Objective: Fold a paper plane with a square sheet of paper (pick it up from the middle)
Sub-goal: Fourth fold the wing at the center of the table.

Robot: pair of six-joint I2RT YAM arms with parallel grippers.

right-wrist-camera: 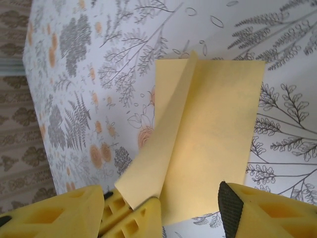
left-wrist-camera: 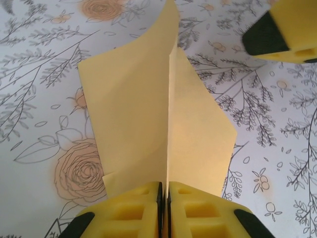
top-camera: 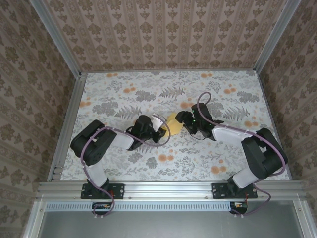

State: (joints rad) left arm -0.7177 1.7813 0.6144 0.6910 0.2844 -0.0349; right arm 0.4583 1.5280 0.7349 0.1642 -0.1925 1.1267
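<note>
Square sheet of paper (top-camera: 173,124), yellow-orange and creased, sits at the centre of the floral tabletop (top-camera: 124,94) in the top view, between the two arms. Left end effector (left-wrist-camera: 164,198) is pinched together on the sheet's raised centre fold, at the bottom of the left wrist view. Right end effector (right-wrist-camera: 161,198) has its fingers apart, one on either side of the sheet's near edge.

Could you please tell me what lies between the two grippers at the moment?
In the top view, the creased yellow sheet of paper lies between them. The left gripper is shut on its raised fold, and the right gripper stands open at its other side.
</note>
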